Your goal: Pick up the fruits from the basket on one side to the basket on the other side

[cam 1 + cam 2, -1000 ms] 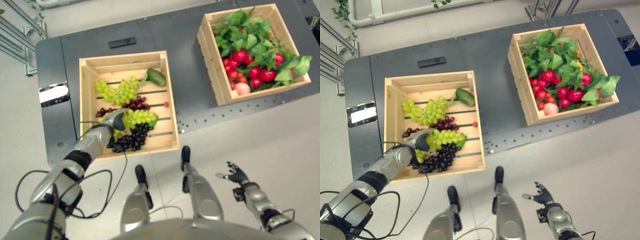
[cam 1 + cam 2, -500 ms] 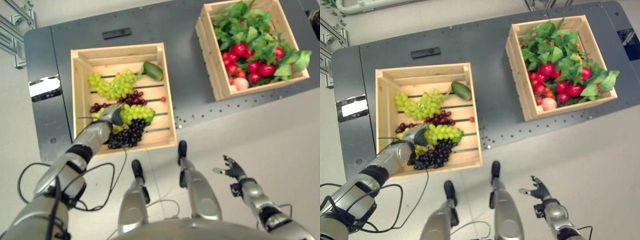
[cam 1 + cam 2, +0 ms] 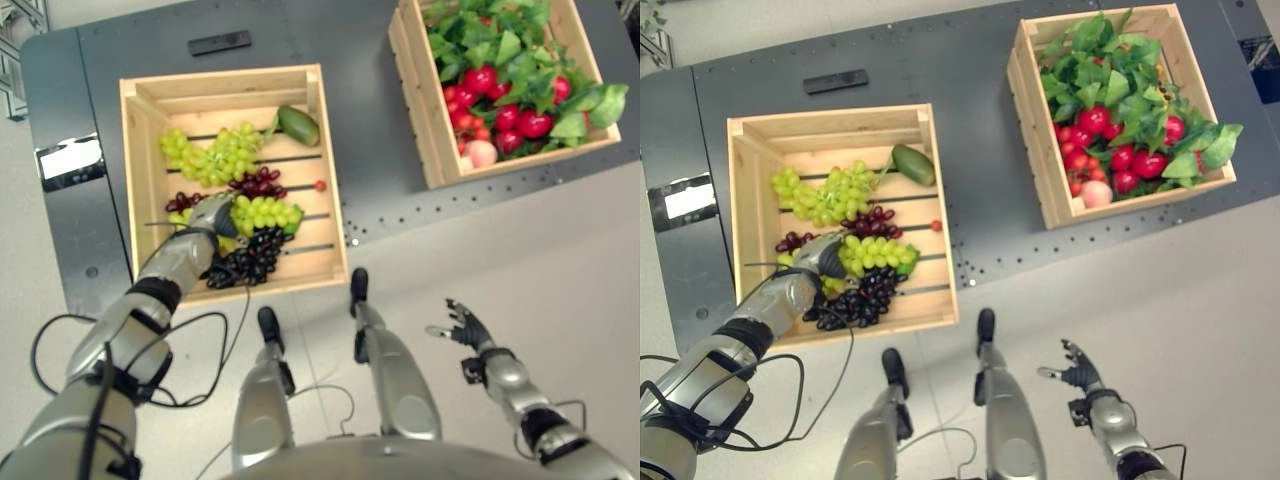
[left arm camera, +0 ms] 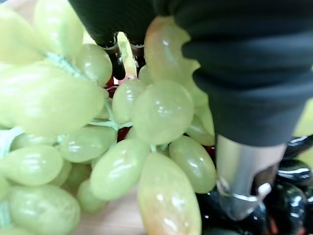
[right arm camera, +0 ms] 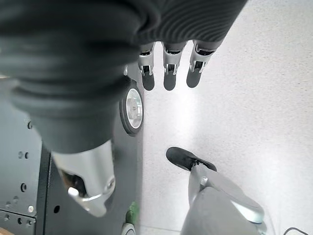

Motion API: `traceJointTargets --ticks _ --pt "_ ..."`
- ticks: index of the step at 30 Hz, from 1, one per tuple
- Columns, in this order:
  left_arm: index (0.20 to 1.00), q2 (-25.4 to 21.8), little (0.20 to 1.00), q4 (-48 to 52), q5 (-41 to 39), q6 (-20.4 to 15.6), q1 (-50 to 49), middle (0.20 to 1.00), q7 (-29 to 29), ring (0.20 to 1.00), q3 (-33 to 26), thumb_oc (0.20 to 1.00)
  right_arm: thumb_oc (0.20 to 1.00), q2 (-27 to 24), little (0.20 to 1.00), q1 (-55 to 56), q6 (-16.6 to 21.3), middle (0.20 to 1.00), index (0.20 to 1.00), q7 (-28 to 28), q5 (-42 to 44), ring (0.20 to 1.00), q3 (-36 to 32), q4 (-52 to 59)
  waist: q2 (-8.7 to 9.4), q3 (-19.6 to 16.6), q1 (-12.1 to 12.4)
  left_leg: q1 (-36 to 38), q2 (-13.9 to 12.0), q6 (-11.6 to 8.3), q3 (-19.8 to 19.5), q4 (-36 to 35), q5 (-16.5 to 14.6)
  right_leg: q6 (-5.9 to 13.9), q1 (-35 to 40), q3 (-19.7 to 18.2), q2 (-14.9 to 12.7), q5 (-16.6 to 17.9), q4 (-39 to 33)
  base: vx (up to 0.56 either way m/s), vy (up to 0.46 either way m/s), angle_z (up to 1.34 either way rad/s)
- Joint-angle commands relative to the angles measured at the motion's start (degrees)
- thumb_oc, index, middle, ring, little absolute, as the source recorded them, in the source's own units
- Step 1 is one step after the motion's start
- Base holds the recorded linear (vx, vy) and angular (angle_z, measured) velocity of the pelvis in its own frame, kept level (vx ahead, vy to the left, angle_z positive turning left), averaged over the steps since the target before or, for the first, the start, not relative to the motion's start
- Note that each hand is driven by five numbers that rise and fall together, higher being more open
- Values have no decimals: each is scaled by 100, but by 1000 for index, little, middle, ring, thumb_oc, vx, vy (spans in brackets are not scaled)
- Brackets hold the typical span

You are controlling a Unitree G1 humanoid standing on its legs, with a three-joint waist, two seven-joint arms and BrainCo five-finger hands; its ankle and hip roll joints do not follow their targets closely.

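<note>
your left hand [image 3: 205, 222] is down in the left crate [image 3: 135, 160], in among the green grapes [image 3: 262, 212]
in the left wrist view its fingers are still spread at the green grapes, so you don't yet have hold of that bunch, which lies mid-crate just above the black grapes [image 3: 245, 262]. a second green bunch [image 3: 215, 157], red grapes [image 3: 258, 184] and a mango [image 3: 298, 125] lie further back in the same crate. your right hand [image 3: 462, 328] hangs low over the floor with fingers straight and spread, holding nothing. the right crate [image 3: 425, 130] sits well apart on the grey table [image 3: 365, 150], full of leaves [image 3: 500, 50] and red fruit [image 3: 520, 122]
</note>
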State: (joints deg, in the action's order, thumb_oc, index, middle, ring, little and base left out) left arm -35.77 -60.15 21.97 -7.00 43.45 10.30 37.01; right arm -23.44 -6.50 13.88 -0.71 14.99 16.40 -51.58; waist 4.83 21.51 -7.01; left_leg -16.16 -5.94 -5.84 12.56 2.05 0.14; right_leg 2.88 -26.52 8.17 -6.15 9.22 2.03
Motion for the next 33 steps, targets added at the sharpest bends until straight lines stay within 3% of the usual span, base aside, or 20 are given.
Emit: traceJointTargets --ticks 1,4,5,6,8,10,33 --pt "1000 281 1000 -550 174 59 -352 1000 -174 1000 -54 1000 1000 -144 1000 77 280 1000 1000 -104 222 1000 124 327 236 18 -65 -682 17 318 -192 631 -34 418 -224 22 52 -575 876 0 0 0" --pt "1000 267 1000 -572 152 71 -355 1000 -172 1000 -75 1000 1000 -154 1000 97 292 1000 1000 -109 224 1000 133 435 274 21 -71 -725 24 318 -210 628 -23 415 -260 31 60 -562 857 0 0 0" --pt "868 268 868 -577 149 69 -376 868 -169 868 -92 868 1000 -151 1000 94 298 1000 1000 -120 235 1000 132 419 280 20 -65 -740 23 319 -218 629 -15 412 -280 37 59 -557 864 0 0 0" --pt "548 270 548 -580 143 72 -384 548 -167 548 -95 548 1000 -147 1000 92 297 1000 1000 -124 244 1000 127 402 291 25 -63 -738 24 318 -229 632 -14 411 -271 43 56 -556 862 0 0 0" --pt "464 261 464 -550 154 73 -436 464 -199 464 -95 464 1000 -156 1000 111 297 1000 1000 -130 240 1000 122 420 309 35 -46 -727 17 319 -245 641 -17 412 -246 48 52 -560 864 0 0 0" --pt "200 270 200 -560 146 79 -489 200 -207 200 -126 200 1000 -152 1000 117 305 1000 1000 -129 237 1000 122 402 311 41 -21 -714 20 318 -245 641 -18 405 -220 59 41 -567 855 0 0 0" --pt "200 224 200 -593 77 54 -755 200 -199 200 -288 200 1000 -249 1000 66 297 1000 1000 -123 170 1000 145 496 299 31 141 -620 79 311 -350 545 49 382 -39 114 12 -543 722 0 0 0"
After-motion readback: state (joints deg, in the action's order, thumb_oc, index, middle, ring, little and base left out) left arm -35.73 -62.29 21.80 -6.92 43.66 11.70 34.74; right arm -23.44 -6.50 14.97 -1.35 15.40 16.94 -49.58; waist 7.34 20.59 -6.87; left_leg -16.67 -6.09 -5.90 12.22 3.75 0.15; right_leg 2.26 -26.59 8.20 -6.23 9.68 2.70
